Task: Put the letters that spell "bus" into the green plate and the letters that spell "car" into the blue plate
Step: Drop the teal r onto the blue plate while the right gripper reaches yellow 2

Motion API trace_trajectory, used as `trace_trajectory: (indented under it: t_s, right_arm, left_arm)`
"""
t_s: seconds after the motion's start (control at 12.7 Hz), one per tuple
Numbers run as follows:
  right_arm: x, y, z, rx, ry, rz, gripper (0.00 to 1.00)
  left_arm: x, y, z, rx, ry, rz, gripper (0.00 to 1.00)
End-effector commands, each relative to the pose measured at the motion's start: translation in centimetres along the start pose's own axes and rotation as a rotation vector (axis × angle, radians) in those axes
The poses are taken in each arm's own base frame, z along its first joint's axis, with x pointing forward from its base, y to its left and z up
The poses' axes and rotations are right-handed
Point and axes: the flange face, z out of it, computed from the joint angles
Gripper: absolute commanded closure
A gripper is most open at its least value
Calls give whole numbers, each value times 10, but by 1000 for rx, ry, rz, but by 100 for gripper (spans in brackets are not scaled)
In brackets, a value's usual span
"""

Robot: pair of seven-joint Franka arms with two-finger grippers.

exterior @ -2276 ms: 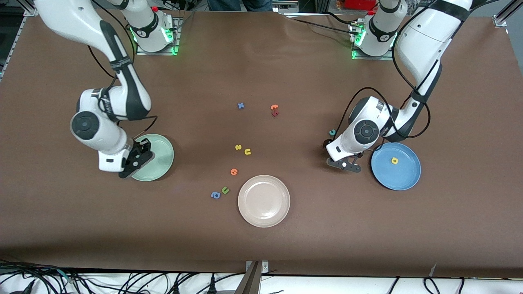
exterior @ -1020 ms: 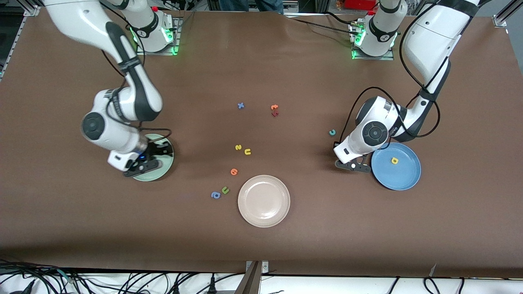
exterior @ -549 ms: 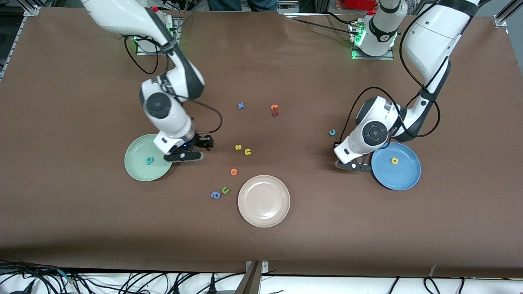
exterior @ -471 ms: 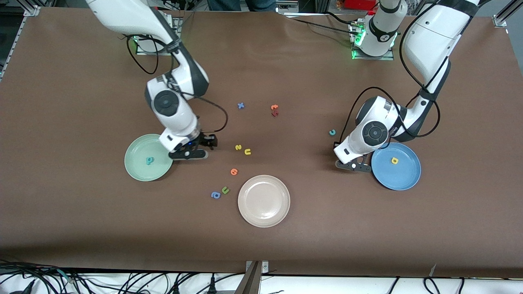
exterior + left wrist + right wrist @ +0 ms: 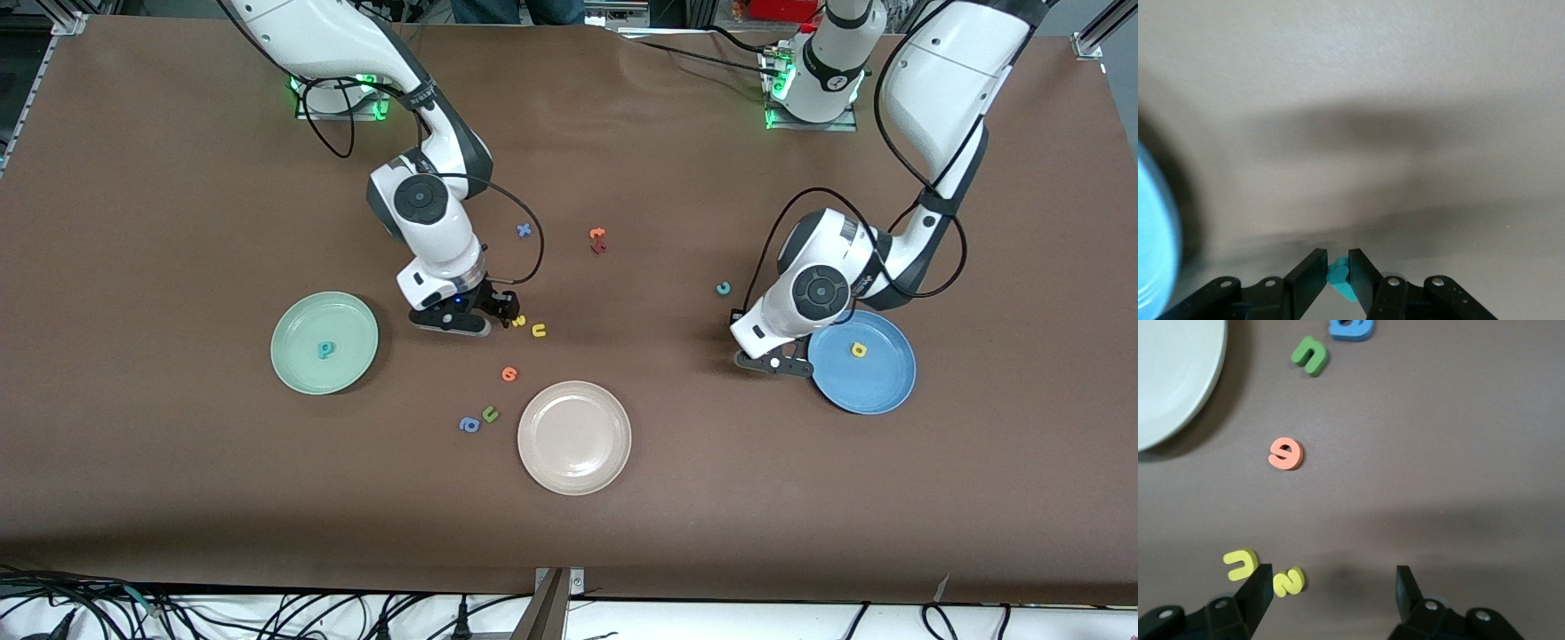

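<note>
The green plate (image 5: 302, 372) holds the teal b (image 5: 326, 349). My right gripper (image 5: 493, 313) (image 5: 1333, 573) is open, low over the table, with the yellow s (image 5: 519, 321) (image 5: 1289, 581) just inside one finger and the yellow u (image 5: 538, 331) (image 5: 1240, 564) beside it. My left gripper (image 5: 772, 360) (image 5: 1336, 257) is shut on a thin teal r (image 5: 1340, 283) right beside the blue plate (image 5: 880, 391) (image 5: 1151, 233), which holds the yellow a (image 5: 858, 349). The teal c (image 5: 724, 288) lies on the table near the left arm's wrist.
A beige-white plate (image 5: 573, 484) (image 5: 1171, 373) sits nearer the front camera. Close to it lie an orange round letter (image 5: 508, 373) (image 5: 1286, 453), a green u (image 5: 490, 413) (image 5: 1311, 355) and a blue a (image 5: 468, 425) (image 5: 1351, 328). A blue x (image 5: 524, 230) and two reddish letters (image 5: 597, 240) lie farther back.
My right arm left the green plate, with the teal b now lying in it, and swung across to the yellow s and u. The left arm has barely moved.
</note>
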Motion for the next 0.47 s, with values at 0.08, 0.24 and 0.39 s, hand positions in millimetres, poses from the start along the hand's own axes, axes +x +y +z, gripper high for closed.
trace_trajectory:
  t_s: [0.08, 0.24, 0.39]
  right_arm:
    - [-6, -37, 15, 29, 13, -188, 18]
    - [-10, -41, 16, 28, 10, -355, 18]
    - [-16, -42, 23, 23, -2, -438, 18]
  left_arm:
    - [6, -35, -30, 33, 1, 7, 88]
    - [14, -86, -41, 20, 23, 82, 88]
    - [24, -128, -53, 15, 51, 163, 88]
